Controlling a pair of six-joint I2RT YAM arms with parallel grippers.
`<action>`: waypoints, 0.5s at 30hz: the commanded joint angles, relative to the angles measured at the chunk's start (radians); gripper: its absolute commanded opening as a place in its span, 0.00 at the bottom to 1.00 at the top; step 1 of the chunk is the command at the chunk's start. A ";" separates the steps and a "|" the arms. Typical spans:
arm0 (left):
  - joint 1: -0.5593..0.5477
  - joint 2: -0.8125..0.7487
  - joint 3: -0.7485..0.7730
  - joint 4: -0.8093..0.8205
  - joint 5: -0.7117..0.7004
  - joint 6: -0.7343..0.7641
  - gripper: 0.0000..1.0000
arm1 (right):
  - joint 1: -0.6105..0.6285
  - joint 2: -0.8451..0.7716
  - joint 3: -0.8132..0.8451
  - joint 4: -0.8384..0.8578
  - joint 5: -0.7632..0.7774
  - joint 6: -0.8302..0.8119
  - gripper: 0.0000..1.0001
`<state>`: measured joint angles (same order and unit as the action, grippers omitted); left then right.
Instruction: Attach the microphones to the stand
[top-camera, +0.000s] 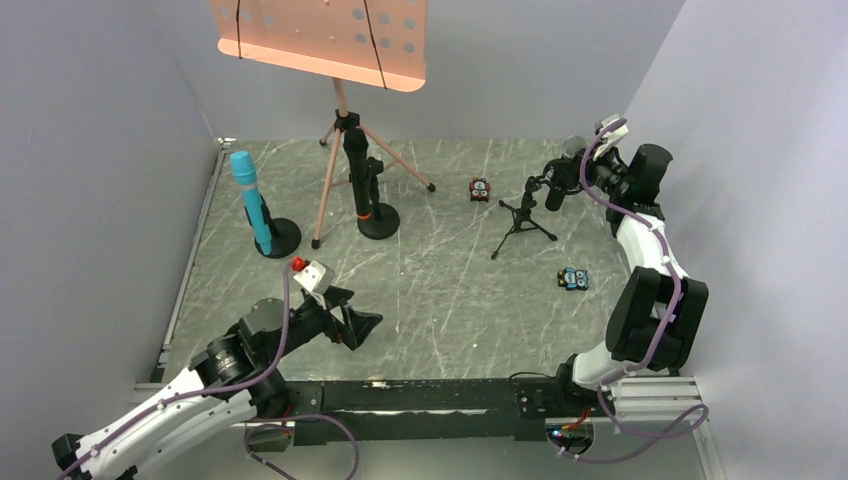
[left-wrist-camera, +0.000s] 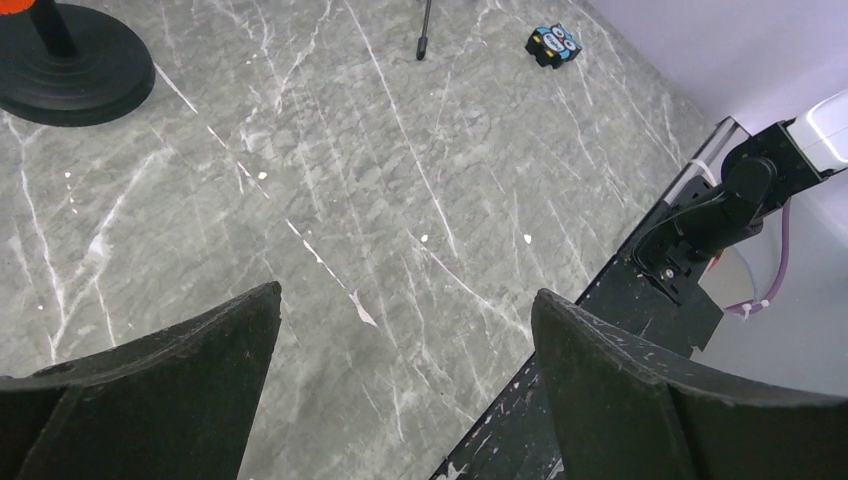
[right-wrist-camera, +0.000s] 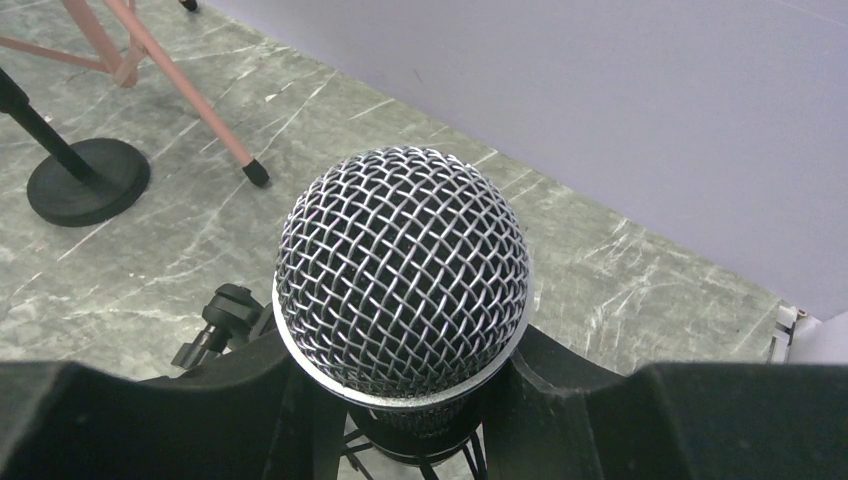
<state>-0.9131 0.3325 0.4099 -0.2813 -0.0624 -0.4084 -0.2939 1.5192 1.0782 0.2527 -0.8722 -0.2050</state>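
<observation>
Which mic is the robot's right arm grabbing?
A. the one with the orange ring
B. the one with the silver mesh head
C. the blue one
B: the mesh-head mic sits clamped between the jaws of the right arm, while the blue mic and the orange-ring mic stand by themselves on round bases across the table.
</observation>
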 joint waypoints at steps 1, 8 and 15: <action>0.003 -0.026 0.017 0.006 -0.018 -0.012 0.99 | -0.006 -0.018 0.024 0.096 0.008 -0.002 0.36; 0.003 -0.026 0.018 0.007 -0.011 -0.012 0.99 | -0.022 -0.068 -0.045 0.109 -0.014 0.037 0.65; 0.003 -0.017 0.032 0.000 -0.004 -0.004 0.99 | -0.053 -0.170 -0.065 0.091 -0.020 0.085 0.87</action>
<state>-0.9131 0.3161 0.4099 -0.2981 -0.0685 -0.4091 -0.3294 1.4380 1.0016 0.2916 -0.8734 -0.1543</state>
